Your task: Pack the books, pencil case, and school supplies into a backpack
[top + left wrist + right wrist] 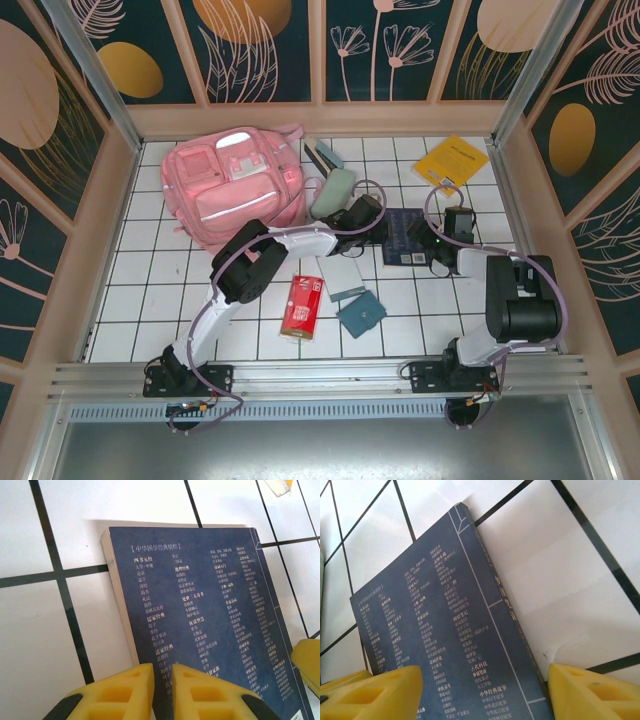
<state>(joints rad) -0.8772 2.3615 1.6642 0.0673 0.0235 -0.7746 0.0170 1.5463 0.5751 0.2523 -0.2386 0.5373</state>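
Three small supplies lie nearest the arm bases. The red packet [302,304] has its long axis running near to far, leaning slightly right at the far end. The teal square [361,314] sits just to its right, turned corner-on. The grey pad [342,277] lies just beyond, between the two.

Further out, mid-table, the navy book [405,235] lies cover-up on the white tiles [180,290], with a gripper at each side hiding part of it from above.

In the left wrist view its long axis runs away from the fingers [125,687] and leans left toward the far end. The bracketed title line is at that far end and the page edge is on the left. The left gripper [162,690] is narrow, with only a thin slit over the book's near edge. I cannot tell whether it pinches the book.

The right gripper [485,695] stands wide, one finger at each side of the book. In that view the book slants, its far corner pointing up and away and its lettered spine on the right.

Beyond the book the mint case [333,192] lies with its long axis near to far, its far end tipped right. The pink backpack [232,190] lies front-up at the far left, just beside the case. The stapler [323,154] lies beyond the case, set diagonally. The yellow book [452,158] is far right, turned diagonally, well apart from the backpack.
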